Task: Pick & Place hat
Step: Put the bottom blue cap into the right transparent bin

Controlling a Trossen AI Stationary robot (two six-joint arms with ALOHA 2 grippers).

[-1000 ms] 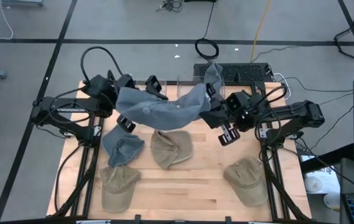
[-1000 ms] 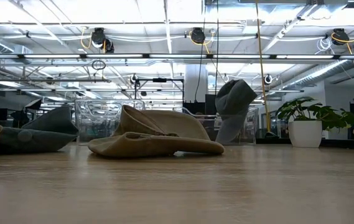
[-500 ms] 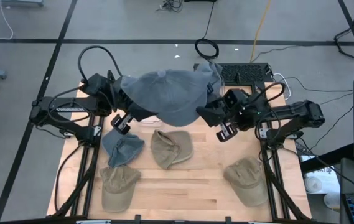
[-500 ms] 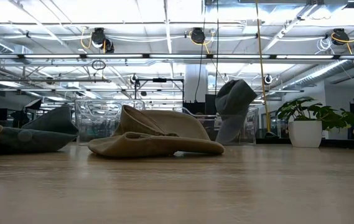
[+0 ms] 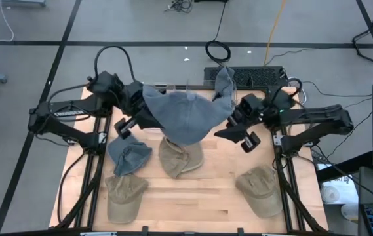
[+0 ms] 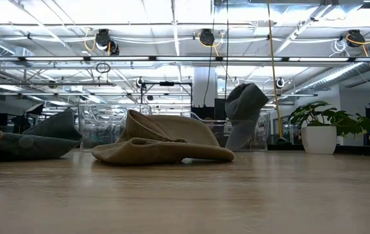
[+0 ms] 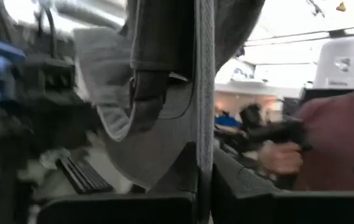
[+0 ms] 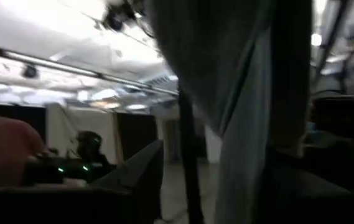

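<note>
Hanging in the air over the far half of the table, the blue hat sagged down between the two arms. The left claw was pinched tight on the hat's left side. The right claw sat just beside the hat's right edge with its fingers partly apart, and I could not tell if they touched the cloth. The hat stretched sideways, from one claw toward the other. The left claw looked like the one carrying it.

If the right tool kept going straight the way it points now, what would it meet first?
Probably the blue-grey hat held up by the left tool. The right tool faces it from close by; its wrist view is filled with hat fabric. Depth is unclear, so it may pass underneath.
</note>
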